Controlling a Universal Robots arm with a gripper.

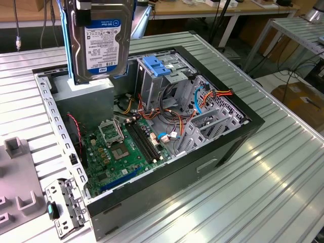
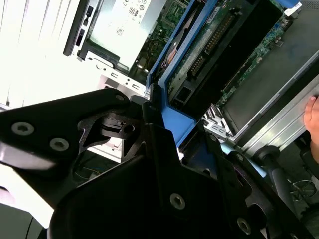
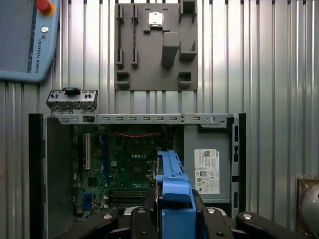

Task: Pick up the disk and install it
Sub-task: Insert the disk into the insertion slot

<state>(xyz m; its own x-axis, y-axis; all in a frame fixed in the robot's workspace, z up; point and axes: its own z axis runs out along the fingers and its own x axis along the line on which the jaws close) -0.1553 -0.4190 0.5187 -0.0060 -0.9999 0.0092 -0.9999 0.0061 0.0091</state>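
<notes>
The disk (image 1: 98,40), silver with a white-and-blue label and blue side rails, hangs upright above the back-left corner of the open computer case (image 1: 223,147) in the exterior view. My gripper (image 3: 174,211) is shut on it from above, black fingers (image 2: 149,149) clamped against the blue rail (image 2: 172,94). In the first wrist view the disk's blue edge (image 3: 172,177) hangs over the motherboard (image 3: 124,169), beside the power-supply box (image 3: 207,167). The disk's green circuit side (image 2: 214,45) shows in the second wrist view.
A metal drive cage with a blue top (image 1: 159,68) stands inside the case among cables. A grey fixture plate (image 3: 157,47), a small metal bracket (image 3: 72,98) and a teach pendant (image 3: 25,40) lie on the ribbed table. A person's hand (image 2: 313,117) is near the case.
</notes>
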